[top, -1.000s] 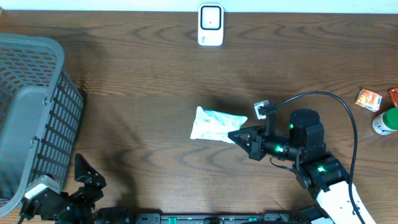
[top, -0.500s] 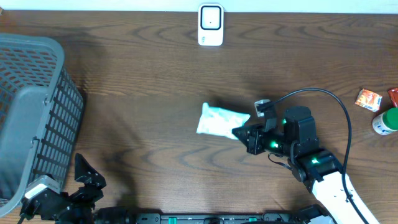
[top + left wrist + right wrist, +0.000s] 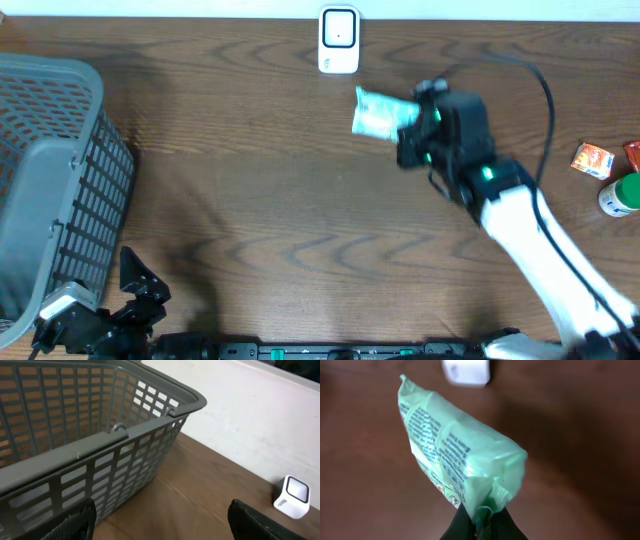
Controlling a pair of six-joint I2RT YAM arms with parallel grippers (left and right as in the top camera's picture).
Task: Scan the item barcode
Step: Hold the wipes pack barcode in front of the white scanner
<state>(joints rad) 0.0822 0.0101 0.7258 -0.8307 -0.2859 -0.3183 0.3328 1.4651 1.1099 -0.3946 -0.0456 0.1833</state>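
Right end effector point(image 3: 480, 522) pinches packet point(image 3: 455, 455) by its sealed end, at 5 o'clock of scanner point(image 3: 339, 40). Barcode not made out; rotate printed face toward scanner, hold steady. Left end effector point(image 3: 160, 527) wide, idle.

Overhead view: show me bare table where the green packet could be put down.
Bare wood spans the table's middle, from the basket to the right arm. Also bare between basket and scanner. Crowded at the right edge: orange packet, bottle.
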